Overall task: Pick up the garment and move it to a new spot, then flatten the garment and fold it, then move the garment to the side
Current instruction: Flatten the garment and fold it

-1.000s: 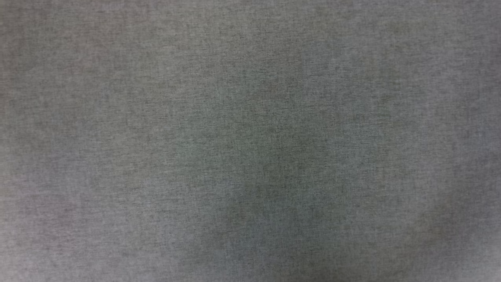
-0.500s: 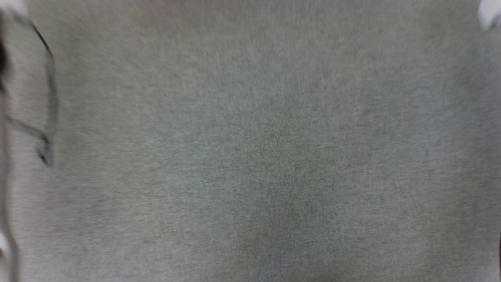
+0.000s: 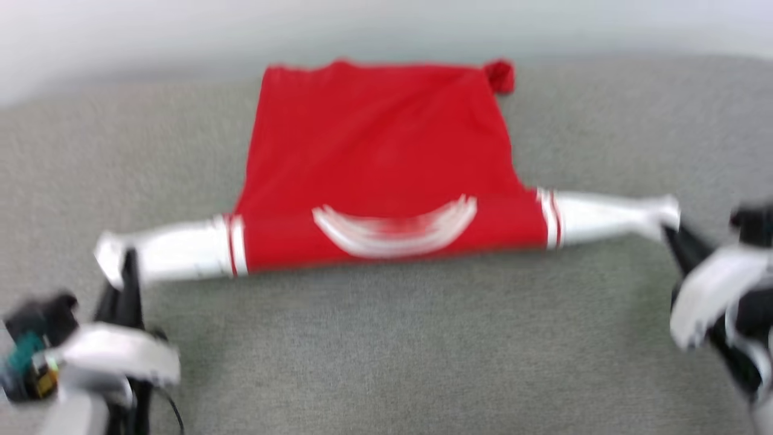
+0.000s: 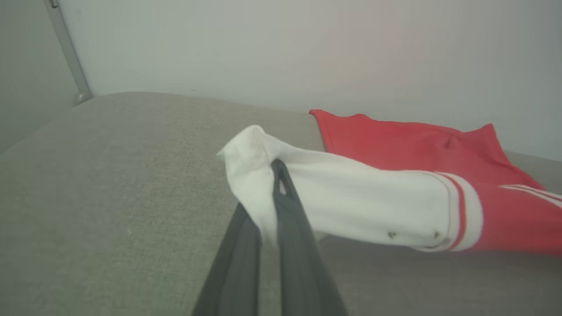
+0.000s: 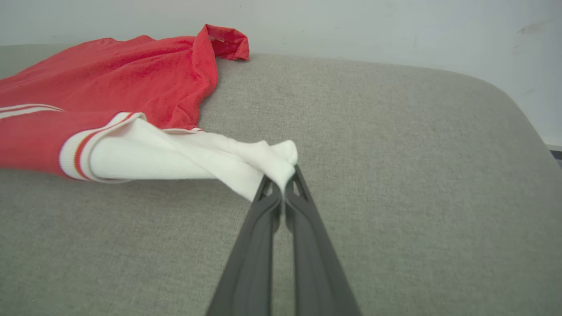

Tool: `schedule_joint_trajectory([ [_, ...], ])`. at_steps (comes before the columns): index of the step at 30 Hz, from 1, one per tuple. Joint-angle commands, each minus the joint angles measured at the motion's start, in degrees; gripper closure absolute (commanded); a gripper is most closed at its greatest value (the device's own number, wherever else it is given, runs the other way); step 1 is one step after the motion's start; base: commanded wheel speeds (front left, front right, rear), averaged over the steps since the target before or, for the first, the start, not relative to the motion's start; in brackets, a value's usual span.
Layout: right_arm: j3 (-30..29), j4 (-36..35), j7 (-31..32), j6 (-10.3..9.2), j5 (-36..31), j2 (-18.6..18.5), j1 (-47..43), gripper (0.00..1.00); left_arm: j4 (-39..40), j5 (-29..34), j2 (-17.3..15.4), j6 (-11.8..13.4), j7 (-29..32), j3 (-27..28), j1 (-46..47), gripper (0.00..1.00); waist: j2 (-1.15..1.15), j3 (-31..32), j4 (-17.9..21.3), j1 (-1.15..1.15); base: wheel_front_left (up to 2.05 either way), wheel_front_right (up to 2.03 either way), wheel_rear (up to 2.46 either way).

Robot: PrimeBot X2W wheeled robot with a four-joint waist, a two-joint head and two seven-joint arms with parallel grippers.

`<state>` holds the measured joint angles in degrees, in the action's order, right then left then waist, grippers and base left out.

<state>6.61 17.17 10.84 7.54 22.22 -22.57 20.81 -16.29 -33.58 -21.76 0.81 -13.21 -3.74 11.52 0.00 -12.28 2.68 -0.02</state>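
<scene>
Red shirt (image 3: 374,151) with white sleeves lies spread across the far middle of the grey fabric surface (image 3: 386,362), with its far edge by the pale wall (image 3: 181,30). The left gripper (image 4: 271,175), near left, has its jaws clamped on the end of the left sleeve (image 3: 175,251). The right gripper (image 5: 284,180), at the right, has its jaws clamped on the end of the right sleeve (image 3: 604,217). Both sleeves are pulled out sideways, and their ends seem slightly lifted, though the head view is blurred. The shirt's far right corner is bunched.

Open grey surface (image 3: 386,362) spreads before and beside the garment (image 3: 374,151); the wall (image 3: 386,24) stands just behind it
</scene>
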Motion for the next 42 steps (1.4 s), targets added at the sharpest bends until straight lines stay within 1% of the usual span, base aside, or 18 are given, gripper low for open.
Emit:
schedule_joint_trajectory([
  [1, -1.83, -2.12, 1.21, -0.10, -0.55, 0.52, -4.30, 1.00, 1.74, -0.37, 0.40, 0.97, 0.65, 0.10, -3.15, 1.00, 0.00, 3.86, 0.63, 0.02, 0.00, 0.00, 0.00],
  [5, -6.62, -7.84, 5.36, -0.09, -1.23, 4.28, -16.17, 1.00, 5.76, -1.04, 1.48, 2.96, 3.56, -0.93, -11.96, 1.00, 0.00, 6.39, 0.64, 0.02, 0.00, 0.00, 0.00],
  [9, -10.29, -12.95, 10.25, -0.09, -2.11, 7.98, -26.87, 1.00, 8.95, -1.47, 1.59, 4.77, 6.32, -1.48, -19.03, 1.00, 0.00, 8.38, 0.46, 0.02, 0.00, 0.00, 0.00],
  [12, -10.90, -15.76, 14.40, -0.09, -2.82, 10.06, -32.71, 1.00, 10.63, -2.06, 1.76, 6.27, 8.01, -1.44, -24.08, 1.00, 0.00, 9.58, 0.94, 0.02, 0.00, 0.00, 0.00],
  [13, -10.66, -16.30, 15.80, -0.09, -3.91, 9.57, -34.40, 1.00, 11.19, -2.15, 1.84, 6.56, 8.45, -1.58, -25.19, 1.00, 0.00, 9.90, 0.90, 0.02, 0.00, 0.00, 0.00],
  [14, -10.52, -16.66, 17.18, -0.09, -3.36, 10.30, -35.79, 0.87, 11.62, -2.30, 1.95, 6.90, 8.94, -1.73, -26.28, 1.00, 0.00, 10.17, 0.83, 0.02, 0.00, 0.00, 0.00],
  [15, -10.56, -16.88, 18.58, -0.09, -2.84, 11.22, -36.87, 0.57, 12.13, -2.34, 2.03, 7.15, 9.16, -1.86, -27.21, 1.00, 0.00, 10.56, 0.81, 0.02, 0.00, 0.00, 0.00],
  [16, -10.27, -17.20, 19.81, -0.08, -2.89, 11.15, -37.73, 0.00, 12.51, -2.45, 2.21, 7.36, 9.43, -2.07, -28.13, 1.00, 0.00, 10.75, 0.80, 0.02, 0.00, 0.00, 0.00],
  [18, -10.34, -18.00, 21.03, -0.08, -2.04, 11.68, -37.95, 0.00, 13.40, -2.14, 2.58, 7.52, 9.68, -2.68, -28.80, 1.00, 0.00, 10.87, 0.61, 0.02, 0.00, 0.00, 0.00],
  [21, -11.80, -18.86, 20.02, -0.07, -2.81, 12.35, -35.50, 0.00, 14.48, -2.06, 3.14, 7.70, 9.68, -3.39, -28.55, 1.00, 0.00, 10.75, 0.31, 0.02, 0.00, 0.00, 0.00],
  [23, -13.17, -19.24, 17.91, -0.06, -3.13, 12.96, -32.13, 0.00, 15.24, -1.85, 3.17, 7.75, 9.43, -3.57, -27.75, 1.00, 0.00, 10.14, 0.11, 0.02, 0.00, 0.00, 0.00],
  [26, -15.15, -17.52, 14.28, -0.06, -4.49, 13.37, -25.59, 0.00, 16.65, -1.25, 3.19, 7.37, 8.93, -4.17, -26.06, 1.00, 0.00, 8.35, -0.86, 0.02, 0.00, 0.00, 0.00],
  [29, -16.51, -13.24, 10.86, -0.06, -4.70, 13.05, -16.59, 0.00, 18.05, -0.55, 3.55, 7.26, 8.54, -4.86, -23.91, 1.00, 0.00, 5.60, -2.28, 0.02, 0.00, 0.00, 0.00],
  [30, -16.51, -13.24, 10.86, -0.06, -4.70, 13.05, -16.59, 0.00, 18.05, -0.55, 3.55, 7.26, 8.54, -4.86, -23.91, 1.00, 0.00, 5.60, -2.28, 0.02, 0.00, 0.00, 0.00],
  [32, -17.36, -9.65, 9.22, -0.07, -5.07, 12.47, -10.40, 0.00, 19.02, 0.06, 3.82, 7.42, 8.43, -5.50, -22.26, 1.00, 0.00, 3.34, -3.67, 0.02, 0.00, 0.00, 0.00],
  [35, -17.39, -3.14, 8.70, -0.06, -4.80, 11.55, -0.86, 0.00, 20.42, 1.14, 4.34, 7.11, 7.90, -6.64, -19.45, 1.00, 0.00, -0.25, -5.94, 0.02, 0.00, 0.00, 0.00],
  [39, -16.44, 4.96, 11.24, -0.06, -3.98, 9.44, 11.40, 0.00, 21.88, 2.45, 5.38, 6.25, 6.51, -8.35, -15.29, 1.00, 0.00, -5.26, -9.16, 0.02, 0.00, 0.00, 0.00],
  [42, -15.15, 9.71, 16.38, -0.06, -4.05, 7.33, 20.01, 0.00, 22.53, 3.11, 6.18, 5.78, 5.54, -9.31, -12.34, 1.00, 0.00, -9.08, -11.61, 0.02, 0.00, 0.00, 0.00],
])
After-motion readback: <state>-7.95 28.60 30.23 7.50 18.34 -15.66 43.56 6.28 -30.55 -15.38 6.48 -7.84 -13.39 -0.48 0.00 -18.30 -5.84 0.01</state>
